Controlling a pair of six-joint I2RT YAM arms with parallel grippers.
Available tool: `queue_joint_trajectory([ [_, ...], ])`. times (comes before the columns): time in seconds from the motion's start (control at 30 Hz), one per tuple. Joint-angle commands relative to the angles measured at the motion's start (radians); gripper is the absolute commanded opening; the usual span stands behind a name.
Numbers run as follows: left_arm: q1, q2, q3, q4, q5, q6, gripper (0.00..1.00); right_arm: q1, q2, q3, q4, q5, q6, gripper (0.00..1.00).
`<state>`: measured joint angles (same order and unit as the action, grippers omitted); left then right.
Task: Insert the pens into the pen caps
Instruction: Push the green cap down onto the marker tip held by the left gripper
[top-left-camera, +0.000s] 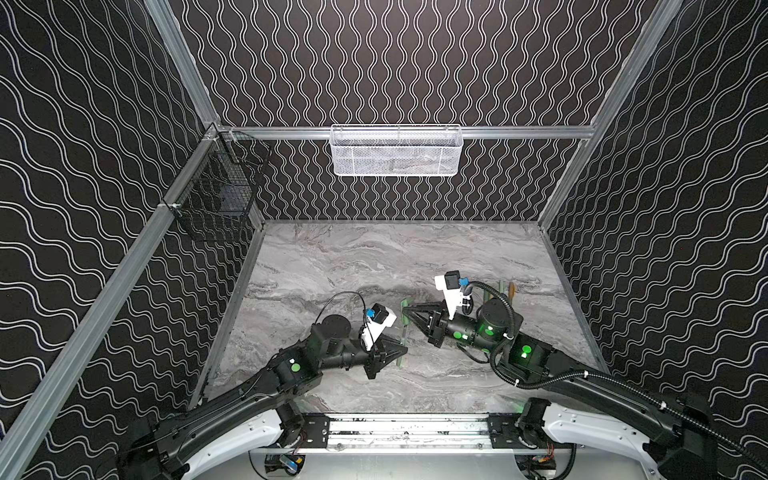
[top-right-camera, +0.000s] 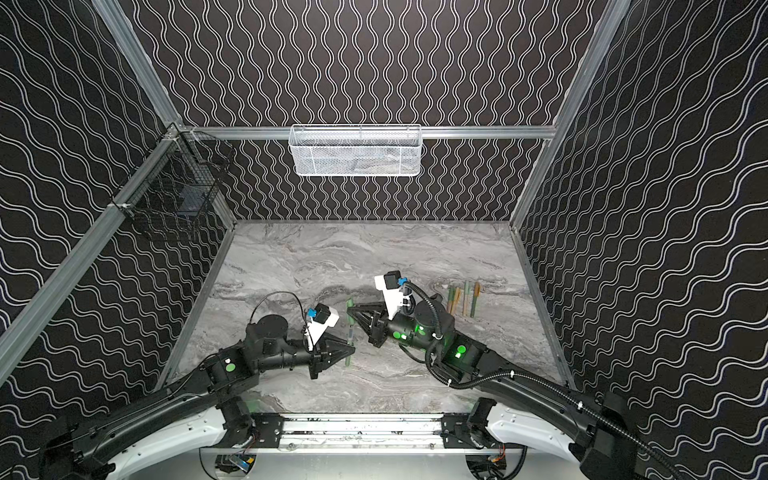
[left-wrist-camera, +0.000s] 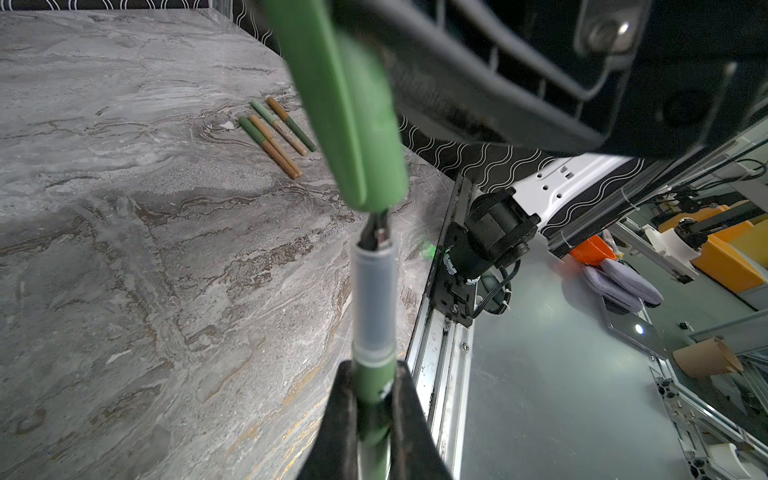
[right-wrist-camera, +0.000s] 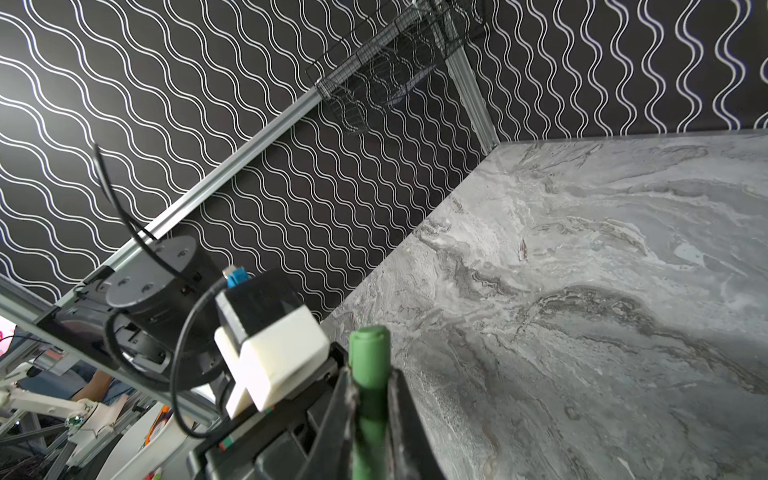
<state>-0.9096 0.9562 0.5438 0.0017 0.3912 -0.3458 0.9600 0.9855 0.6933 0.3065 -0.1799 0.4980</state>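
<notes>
Jaws of your left gripper (left-wrist-camera: 372, 370) clamp the thin green plastic pen (left-wrist-camera: 372, 299) mid-barrel, likely light and slick, tip at the stubby green cap (left-wrist-camera: 345, 104) pinched by your right gripper (right-wrist-camera: 368, 376) at twelve o'clock.

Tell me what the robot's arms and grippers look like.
Both are black with white shells at the base. The left arm has a green dot and a thin black cable; the right arm has glowing green dots and a ribbed black hose. Each wrist carries a white bracket with a black camera and blue plug. The left gripper and right gripper are black tapering wedges.
</notes>
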Motion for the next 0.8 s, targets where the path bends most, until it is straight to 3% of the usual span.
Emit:
queue_joint_trajectory([
  [0.0, 0.004, -0.008, 0.012, 0.022, -0.015, -0.01, 0.0, 0.002, 0.002, -0.006, 0.049, -0.012, 0.011, 0.03],
  [0.77, 0.038, -0.025, 0.028, 0.045, 0.027, -0.017, 0.0, 0.044, 0.056, -0.069, 0.199, -0.004, 0.079, 0.03],
])
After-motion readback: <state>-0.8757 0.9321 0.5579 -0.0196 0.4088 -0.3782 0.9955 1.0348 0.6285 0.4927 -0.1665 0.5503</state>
